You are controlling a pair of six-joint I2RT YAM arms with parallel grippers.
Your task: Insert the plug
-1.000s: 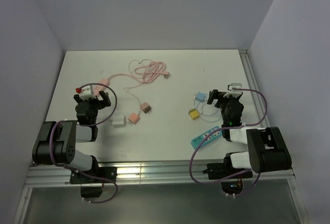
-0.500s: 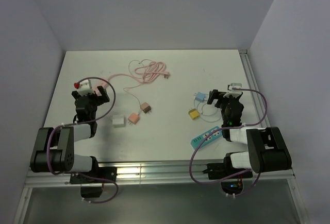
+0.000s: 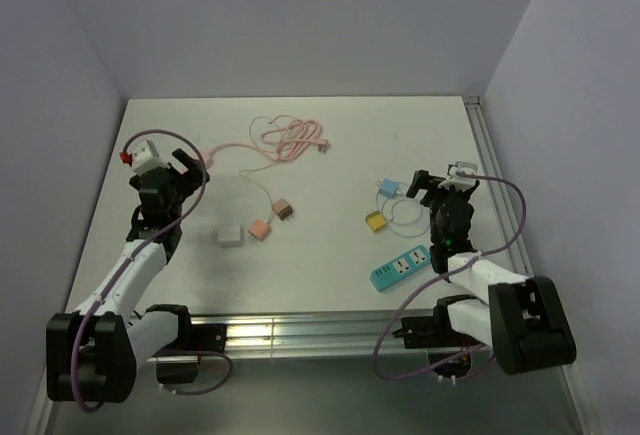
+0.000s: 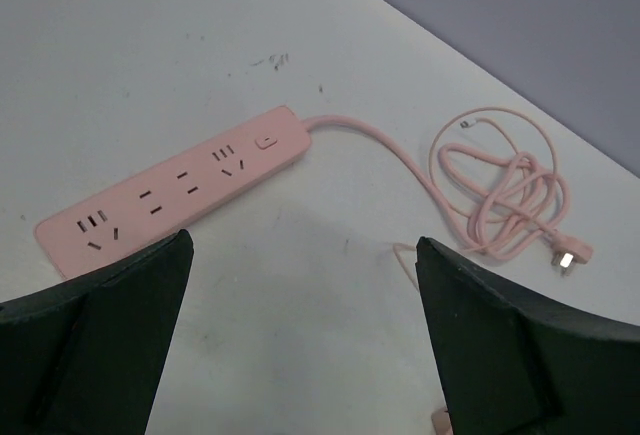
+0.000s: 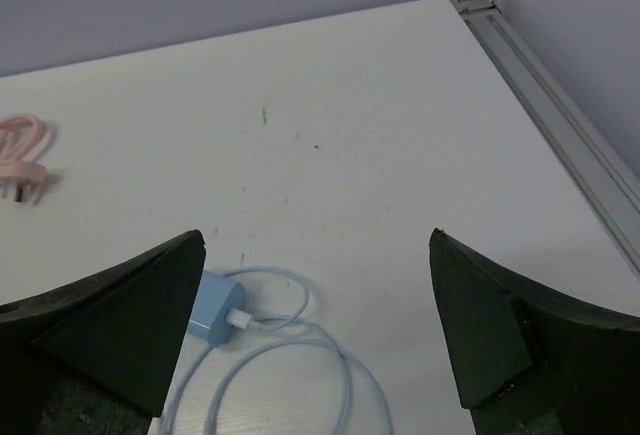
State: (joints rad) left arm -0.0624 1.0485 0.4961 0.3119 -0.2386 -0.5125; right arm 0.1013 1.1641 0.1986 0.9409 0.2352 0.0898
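The left arm has risen since the earlier frame, carrying the left end effector higher above the tabletop. The right arm has eased upward, uncovering the teal power strip. Both end effectors stand wide open and hold nothing; the right end effector hovers over a looped pale cable.

The pink power strip lies just ahead of the left fingers. Its cord runs to a loose coil that ends in the pink plug, which lies unplugged near the far middle of the tabletop.

Between the arms lie a white adapter, a pink adapter and a brown adapter. A blue charger and a yellow adapter lie beside the right arm.

The tabletop is white and faintly scuffed, enclosed by plain lavender walls. A metal rail lines its right edge. Bare surface stretches along the far side and the far right corner.
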